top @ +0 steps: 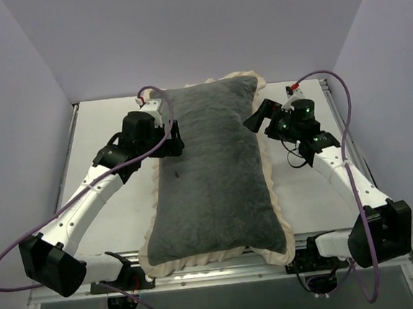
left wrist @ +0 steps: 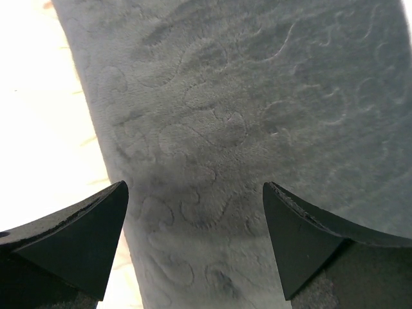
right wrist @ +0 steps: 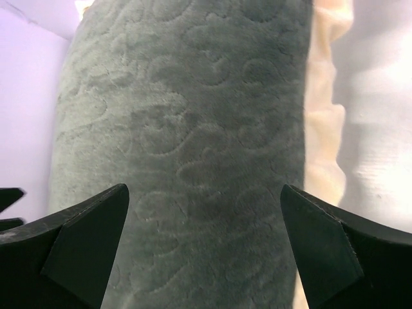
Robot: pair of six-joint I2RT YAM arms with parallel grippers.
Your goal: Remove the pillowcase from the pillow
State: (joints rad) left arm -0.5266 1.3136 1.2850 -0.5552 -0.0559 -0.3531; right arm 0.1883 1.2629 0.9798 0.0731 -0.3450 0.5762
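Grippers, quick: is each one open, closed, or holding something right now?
Left gripper: open, holding nothing, aimed at the grey face of the pillowcase.
Right gripper: open, holding nothing, aimed at the same grey face.

Whole pillow hidden in pillowcase (top: 208, 169), itself cropped in L/R wrist views.

Robot lab cell: bare lilac walls (top: 181, 34) boxing white table (top: 305, 204).
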